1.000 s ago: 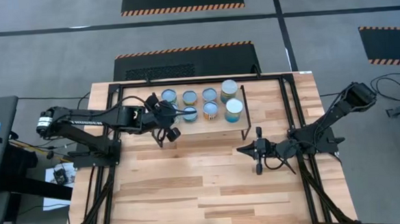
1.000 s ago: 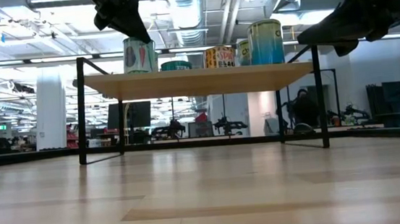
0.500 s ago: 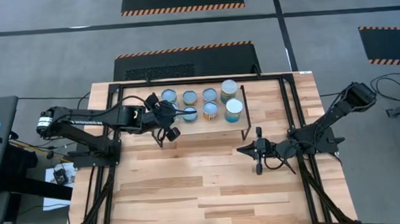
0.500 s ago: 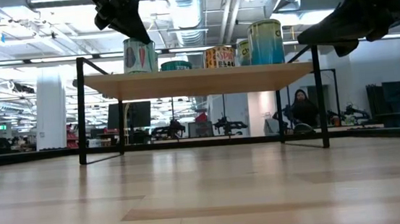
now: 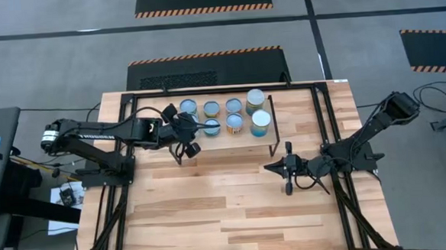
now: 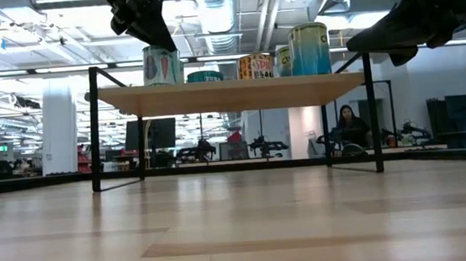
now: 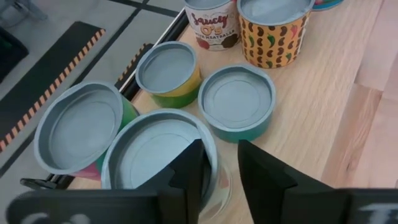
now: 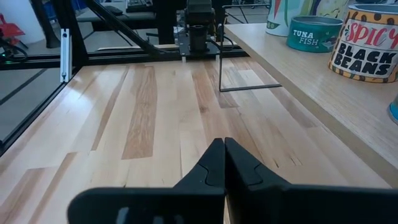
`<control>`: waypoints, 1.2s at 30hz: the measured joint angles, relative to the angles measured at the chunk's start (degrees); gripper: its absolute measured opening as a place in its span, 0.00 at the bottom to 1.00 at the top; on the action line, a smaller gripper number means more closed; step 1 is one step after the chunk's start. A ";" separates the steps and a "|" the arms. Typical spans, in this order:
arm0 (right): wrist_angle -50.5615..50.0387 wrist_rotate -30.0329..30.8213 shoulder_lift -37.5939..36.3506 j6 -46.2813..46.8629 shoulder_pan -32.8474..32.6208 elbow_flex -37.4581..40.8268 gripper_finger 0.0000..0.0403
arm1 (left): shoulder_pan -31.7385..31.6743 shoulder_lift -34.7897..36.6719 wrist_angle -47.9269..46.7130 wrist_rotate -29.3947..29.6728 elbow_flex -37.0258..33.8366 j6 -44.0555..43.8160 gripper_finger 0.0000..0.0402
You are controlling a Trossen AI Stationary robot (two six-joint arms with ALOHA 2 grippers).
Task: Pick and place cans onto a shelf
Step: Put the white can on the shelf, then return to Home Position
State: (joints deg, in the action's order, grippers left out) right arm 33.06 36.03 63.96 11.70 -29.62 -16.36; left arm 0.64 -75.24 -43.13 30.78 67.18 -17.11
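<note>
The shelf stands at the table's far middle and bears several cans with blue-grey tops, upright on their bases. My left gripper hangs over the shelf's left end, slightly open. It stands astride the rim of a wide can: one finger over the lid, one outside the wall. My right gripper is shut and empty, above the table right of the shelf. My left gripper comes at the wide can from above, slanting down, with the can's rim in the gap between its fingers. The can stands upright on the shelf. I cannot tell whether the fingers touch it.
Beside the wide can stand a green-and-red can, a yellow-green can and a low teal can. The shelf's black legs reach down to the plank tabletop. A person sits in the room behind.
</note>
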 joint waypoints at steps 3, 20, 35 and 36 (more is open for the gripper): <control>0.00 0.00 0.00 0.00 -0.01 0.00 0.03 | 0.00 0.00 0.01 -0.01 0.00 0.25 0.25; 0.39 0.04 0.00 -1.03 -1.32 0.00 0.03 | 4.26 7.57 0.39 3.02 -0.09 4.53 0.27; 0.47 0.40 -1.89 -6.18 -4.26 0.02 0.03 | 23.64 21.29 25.88 5.35 -22.56 10.86 0.27; 0.33 0.39 -2.92 -7.03 -4.94 0.02 0.03 | 24.97 21.89 30.02 4.88 -25.17 12.02 0.27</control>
State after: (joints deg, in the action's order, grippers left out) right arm 33.39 36.42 61.04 4.68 -34.55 -16.34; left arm 25.62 -53.35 -13.11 35.65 42.01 -5.09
